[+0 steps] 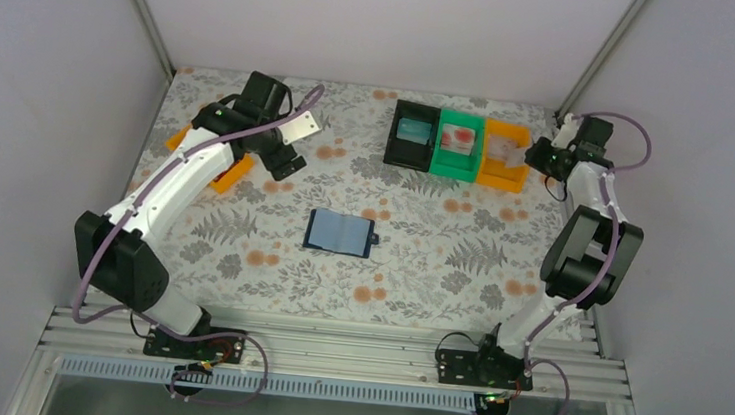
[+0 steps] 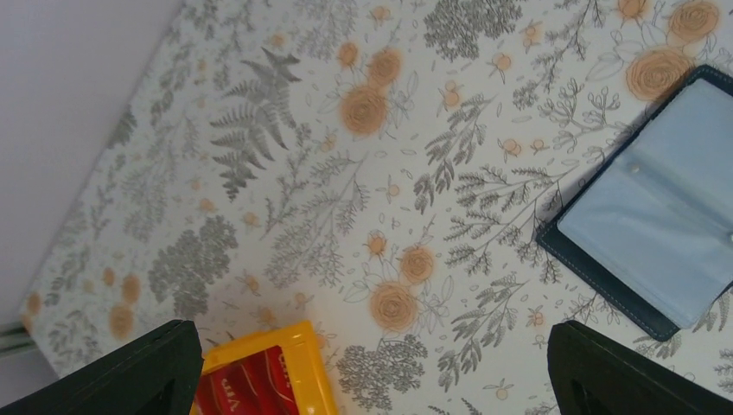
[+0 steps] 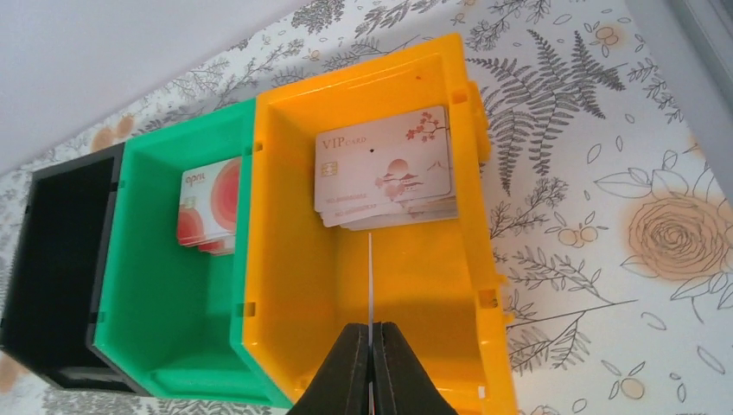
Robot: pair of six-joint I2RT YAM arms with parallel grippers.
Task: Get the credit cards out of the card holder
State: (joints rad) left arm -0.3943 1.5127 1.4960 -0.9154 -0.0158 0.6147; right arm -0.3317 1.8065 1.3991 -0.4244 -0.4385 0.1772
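Note:
The navy card holder lies open in the middle of the table, light blue inside up, dark tab on its right edge. Its corner shows in the left wrist view, with no card showing in its sleeves. My right gripper is shut on a thin card seen edge-on, held upright over the orange bin. In the top view the right gripper is at the back right. My left gripper is open and empty above the table, at the back left in the top view.
A stack of pale VIP cards lies in the orange bin. The green bin holds red-and-white cards. The black bin holds teal cards. Another orange bin with red cards sits under the left gripper.

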